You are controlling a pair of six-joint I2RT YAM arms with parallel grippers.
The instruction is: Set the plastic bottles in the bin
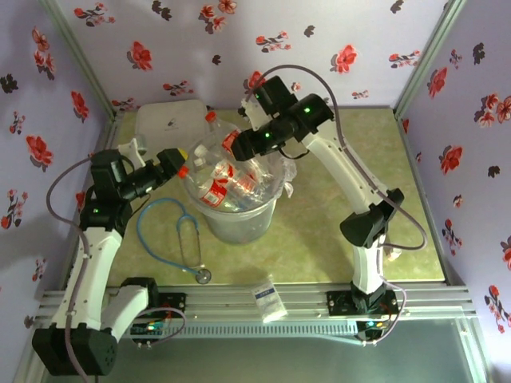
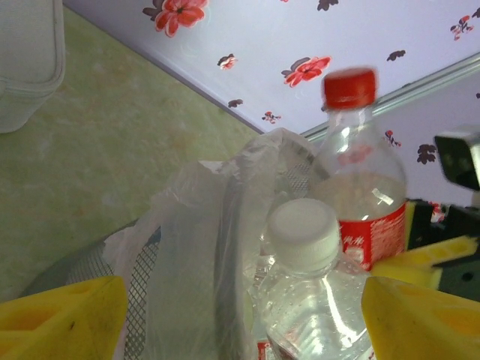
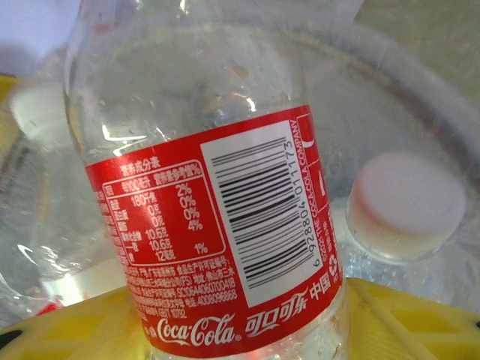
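Evidently the step in hand is the drop: the right gripper has its yellow fingers clenched on the red label of a clear Coca-Cola bottle, carried above the far part of the bin. Overhead, that bottle's red cap pokes out past the rim toward the flat white lidded box, so I judge the next move calls for bringing the bottle further in over the middle before letting go; released here, it could tip outside. The bin is already heaped with other bottles, among them a white-capped bottle just below the held one, so a dropped bottle may roll off the pile, and a low, central release looks safest. The task seems close to its end. The left gripper sits at the bin's left rim, fingers spread wide and clamping nothing, with the bunched plastic bag liner and the white-capped bottle between them. The two grippers are near each other across the bin, leaving little room there. Open green table lies to the right for the right arm's retreat; a blue stethoscope lies just beside the bin, below the left arm.
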